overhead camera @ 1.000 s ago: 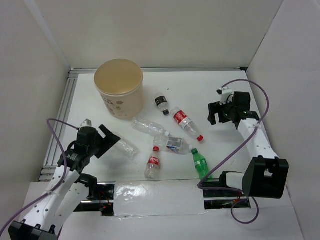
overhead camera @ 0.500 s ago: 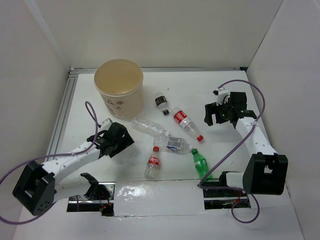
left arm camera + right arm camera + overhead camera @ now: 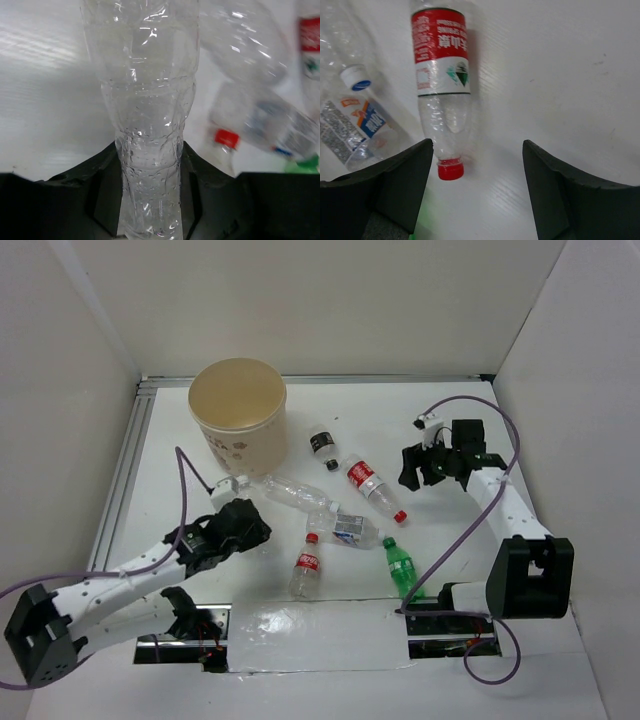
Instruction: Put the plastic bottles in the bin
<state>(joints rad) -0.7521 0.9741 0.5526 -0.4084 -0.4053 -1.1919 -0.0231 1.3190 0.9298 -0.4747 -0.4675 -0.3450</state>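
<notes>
Tan bin (image 3: 240, 452), green bottle (image 3: 401, 567), red-capped bottle (image 3: 442, 95)

Beige bin (image 3: 238, 430) upright, far-left; plastic bottles (image 3: 372, 487) lying scattered mid-table; one clear bottle (image 3: 147, 125) clamped in left pincer (image 3: 149, 162).

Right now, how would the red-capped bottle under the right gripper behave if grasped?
The red-capped bottle looks empty, so probably light. Its thin clear wall seems dimpled, so it may buckle when squeezed. Lying on its side, it could roll if the open right gripper nudges it.

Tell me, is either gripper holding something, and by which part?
The left gripper clamps a plain clear bottle across its body; the right gripper is open and empty.
</notes>
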